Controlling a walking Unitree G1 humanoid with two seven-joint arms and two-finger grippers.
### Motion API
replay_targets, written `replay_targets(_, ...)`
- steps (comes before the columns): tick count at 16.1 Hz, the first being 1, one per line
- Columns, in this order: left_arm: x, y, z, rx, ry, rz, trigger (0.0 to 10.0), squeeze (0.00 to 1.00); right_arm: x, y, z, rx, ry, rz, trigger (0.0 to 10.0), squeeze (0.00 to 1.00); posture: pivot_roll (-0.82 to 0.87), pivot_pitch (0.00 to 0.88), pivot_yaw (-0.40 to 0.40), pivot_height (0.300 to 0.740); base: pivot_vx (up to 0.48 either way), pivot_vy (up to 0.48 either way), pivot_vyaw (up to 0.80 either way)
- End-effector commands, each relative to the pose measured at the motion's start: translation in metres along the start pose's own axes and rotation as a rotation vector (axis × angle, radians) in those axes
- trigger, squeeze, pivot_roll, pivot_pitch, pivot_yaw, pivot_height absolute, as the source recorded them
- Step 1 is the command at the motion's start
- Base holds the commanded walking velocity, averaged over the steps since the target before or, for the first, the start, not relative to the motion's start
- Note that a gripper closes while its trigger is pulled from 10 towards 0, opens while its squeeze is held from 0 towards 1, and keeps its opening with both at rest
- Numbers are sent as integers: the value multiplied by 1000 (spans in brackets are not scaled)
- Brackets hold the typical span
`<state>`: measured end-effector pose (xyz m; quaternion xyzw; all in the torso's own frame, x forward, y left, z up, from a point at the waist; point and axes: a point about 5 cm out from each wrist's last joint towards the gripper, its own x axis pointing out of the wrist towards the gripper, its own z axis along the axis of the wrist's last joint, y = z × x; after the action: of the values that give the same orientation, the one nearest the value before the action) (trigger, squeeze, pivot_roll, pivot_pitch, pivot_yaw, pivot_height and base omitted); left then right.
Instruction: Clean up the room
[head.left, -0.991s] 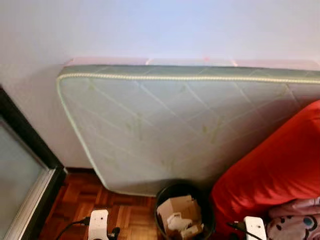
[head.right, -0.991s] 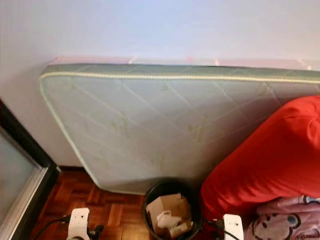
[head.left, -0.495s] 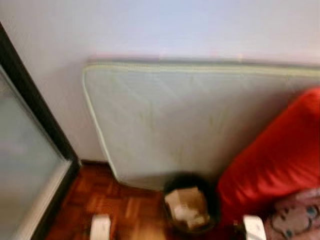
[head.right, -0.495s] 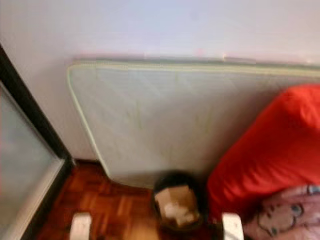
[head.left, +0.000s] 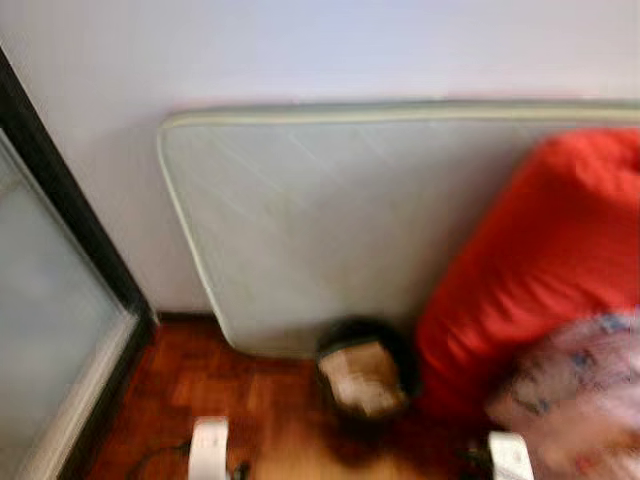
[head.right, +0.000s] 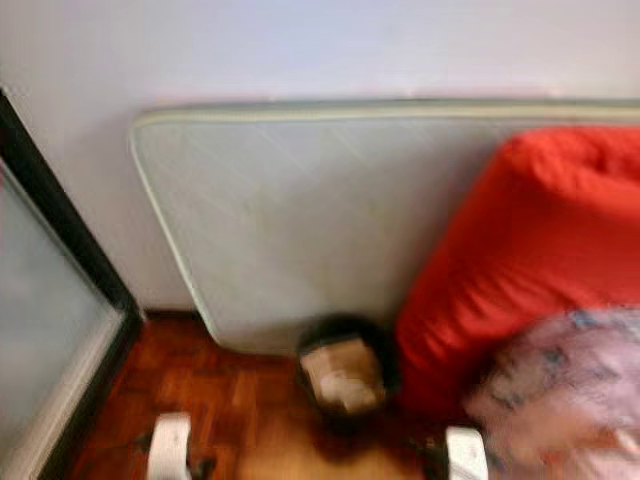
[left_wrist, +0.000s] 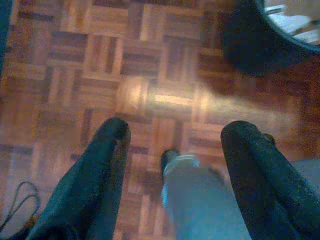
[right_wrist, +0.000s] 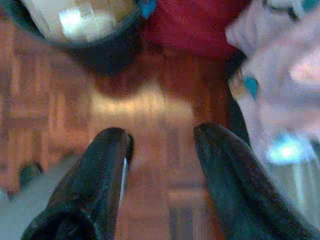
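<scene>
Everything's pretty blurry here, but the layout is readable. A pale green mattress (head.left: 330, 220) stands on its edge against the white wall (head.left: 300, 50). Right at its foot sits a small black trash bin (head.left: 362, 375) on the parquet floor (head.left: 260, 410), with cardboard scraps (head.left: 362, 370) inside. Just beside the bin, on the robot's right, a big red cushion (head.left: 545, 270) leans against the mattress, and a pink patterned cloth (head.left: 580, 390) lies in front of the cushion. A dark-framed glass door (head.left: 50, 330) runs along the left.

Both arms hang low over the floor. The left gripper (left_wrist: 172, 145) has its jaws spread with nothing between them, bin off to one side. The right gripper (right_wrist: 160, 142) is the same, jaws apart and empty, with the bin and the pink cloth near.
</scene>
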<state>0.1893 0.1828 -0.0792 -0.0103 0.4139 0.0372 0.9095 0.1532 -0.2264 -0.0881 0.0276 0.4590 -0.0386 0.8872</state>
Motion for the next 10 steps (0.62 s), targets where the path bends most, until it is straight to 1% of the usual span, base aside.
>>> replay_targets(1, -2, 9, -6, 2, 22, 22, 10000, 0, 0, 2, 0, -1, 1, 6, 10000, 0, -75, 18, -29, 731, -277, 0, 0)
replay_targets(8, -2, 12, -6, 2, 17, 24, 10000, 0, 0, 2, 0, -11, 5, 12, 10000, 0, -76, 8, -31, 731, -274, 0, 0)
replay_targets(10, -2, 11, -6, 6, 17, 24, 10000, 0, 0, 3, -1, -14, 8, 13, 10000, 0, -75, 5, -31, 731, 0, 0, 0)
